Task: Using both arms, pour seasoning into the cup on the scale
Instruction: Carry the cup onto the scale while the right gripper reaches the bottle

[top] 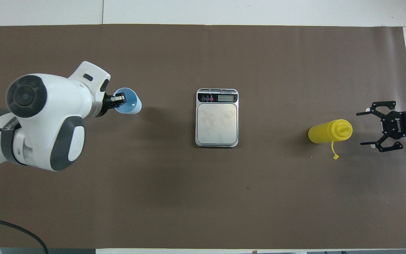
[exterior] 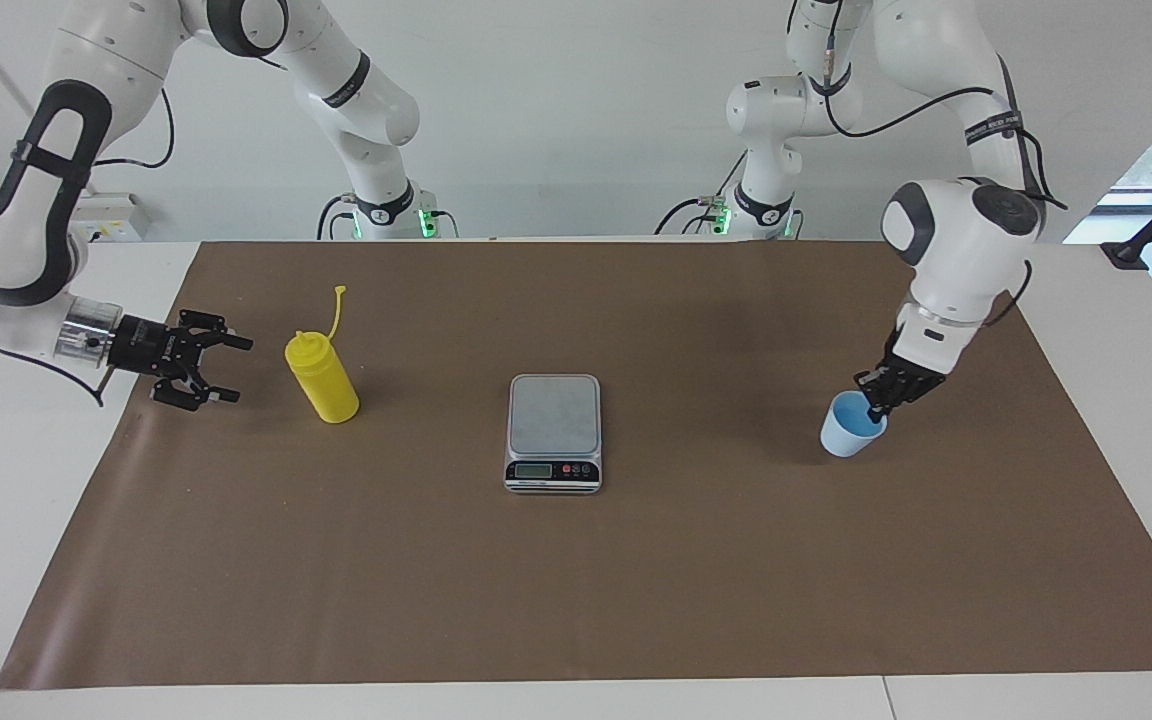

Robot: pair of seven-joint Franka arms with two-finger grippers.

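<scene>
Two grippers work at once: the left gripper (exterior: 874, 408) pinches the cup (exterior: 850, 425) rim, due for a lift onto the scale (exterior: 554, 432), while the right gripper (exterior: 226, 370) gapes wide just beside the bottle (exterior: 322, 376).

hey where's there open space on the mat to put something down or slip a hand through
Bare brown mat runs along the whole edge farthest from the robots. Open gaps also lie between the scale and the yellow bottle, and between scale and cup. It is crowded at the cup, gripped by the left pincer, and between bottle and right pincer.
</scene>
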